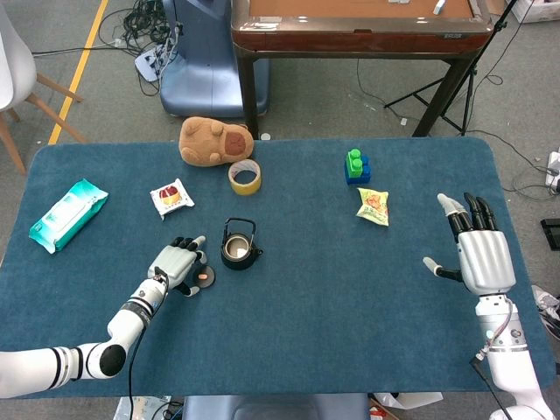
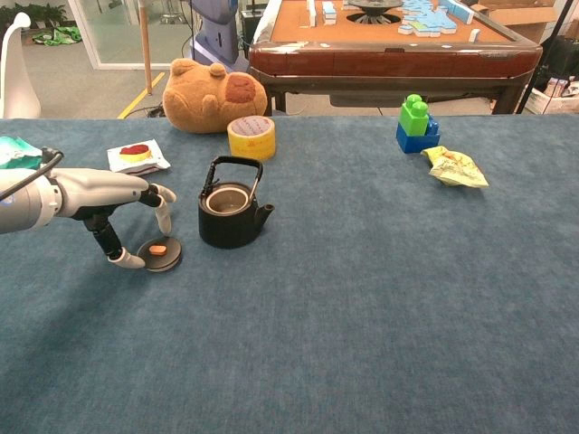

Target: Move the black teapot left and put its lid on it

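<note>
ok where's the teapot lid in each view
Head view: the lid lies left of centre, beside the left hand.
Chest view: the lid lies at left, lower than the middle.
Shared landmark: the black teapot stands just right of it in both.

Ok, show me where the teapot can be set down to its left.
Crowded right beside the teapot: the lid lies there with the left hand over it. Bare cloth lies further left, between the snack packet and the wipes pack, and along the near edge below the left hand.
</note>
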`<action>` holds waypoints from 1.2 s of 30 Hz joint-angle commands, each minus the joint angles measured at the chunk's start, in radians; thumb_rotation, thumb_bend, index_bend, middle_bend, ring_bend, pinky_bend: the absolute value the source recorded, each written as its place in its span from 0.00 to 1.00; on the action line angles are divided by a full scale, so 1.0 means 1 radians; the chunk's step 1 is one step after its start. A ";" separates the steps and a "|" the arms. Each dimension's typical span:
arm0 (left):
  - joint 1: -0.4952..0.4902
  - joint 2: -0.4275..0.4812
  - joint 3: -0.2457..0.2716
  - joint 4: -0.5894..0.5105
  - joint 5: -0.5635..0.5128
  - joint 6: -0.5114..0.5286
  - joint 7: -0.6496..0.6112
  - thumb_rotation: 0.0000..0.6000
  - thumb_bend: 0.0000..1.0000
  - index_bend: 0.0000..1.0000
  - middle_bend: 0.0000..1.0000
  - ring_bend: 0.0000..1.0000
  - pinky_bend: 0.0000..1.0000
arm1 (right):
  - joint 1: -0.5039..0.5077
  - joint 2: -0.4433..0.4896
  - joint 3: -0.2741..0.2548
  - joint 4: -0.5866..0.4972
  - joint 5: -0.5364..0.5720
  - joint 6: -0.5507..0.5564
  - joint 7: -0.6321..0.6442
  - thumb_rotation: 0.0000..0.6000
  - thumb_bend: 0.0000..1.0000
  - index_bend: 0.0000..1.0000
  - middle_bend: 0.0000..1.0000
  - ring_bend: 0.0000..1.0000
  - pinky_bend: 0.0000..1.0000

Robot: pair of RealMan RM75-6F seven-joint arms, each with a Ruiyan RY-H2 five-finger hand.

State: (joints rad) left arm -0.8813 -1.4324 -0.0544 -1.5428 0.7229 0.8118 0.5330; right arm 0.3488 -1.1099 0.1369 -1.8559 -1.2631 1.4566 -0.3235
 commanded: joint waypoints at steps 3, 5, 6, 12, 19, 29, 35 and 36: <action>-0.004 -0.016 0.005 0.019 0.005 -0.001 -0.010 0.93 0.21 0.28 0.02 0.00 0.01 | -0.008 0.002 0.005 0.002 -0.003 -0.003 0.003 1.00 0.00 0.07 0.18 0.00 0.01; -0.004 -0.019 0.006 0.020 0.008 0.000 -0.015 0.93 0.21 0.28 0.02 0.00 0.01 | -0.011 0.003 0.008 0.002 -0.003 -0.005 0.003 1.00 0.00 0.07 0.18 0.00 0.01; -0.004 -0.021 0.007 0.021 0.012 0.003 -0.016 0.93 0.21 0.28 0.02 0.00 0.01 | -0.012 0.003 0.010 0.002 -0.004 -0.006 0.004 1.00 0.00 0.07 0.18 0.00 0.01; 0.000 -0.034 0.013 0.027 0.031 0.012 -0.026 0.95 0.21 0.28 0.02 0.00 0.01 | -0.019 0.001 0.017 0.004 -0.009 -0.012 0.006 1.00 0.00 0.08 0.18 0.00 0.01; 0.006 -0.052 0.017 0.047 0.050 0.010 -0.046 1.00 0.21 0.28 0.02 0.00 0.01 | -0.026 0.000 0.025 0.009 -0.012 -0.017 0.008 1.00 0.00 0.08 0.18 0.00 0.01; 0.018 -0.072 0.011 0.079 0.070 0.004 -0.085 1.00 0.22 0.30 0.02 0.00 0.01 | -0.037 0.001 0.039 0.013 -0.018 -0.011 0.018 1.00 0.00 0.09 0.18 0.00 0.01; 0.022 -0.078 0.002 0.093 0.078 -0.002 -0.107 1.00 0.26 0.34 0.02 0.00 0.01 | -0.043 0.004 0.044 0.011 -0.020 -0.014 0.022 1.00 0.00 0.09 0.18 0.00 0.01; 0.022 -0.079 0.001 0.095 0.078 -0.002 -0.107 1.00 0.26 0.35 0.02 0.00 0.01 | -0.044 0.004 0.045 0.012 -0.019 -0.015 0.023 1.00 0.00 0.09 0.18 0.00 0.01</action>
State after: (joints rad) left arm -0.8590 -1.5110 -0.0530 -1.4484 0.8010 0.8102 0.4258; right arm 0.3050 -1.1059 0.1818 -1.8444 -1.2822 1.4412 -0.3007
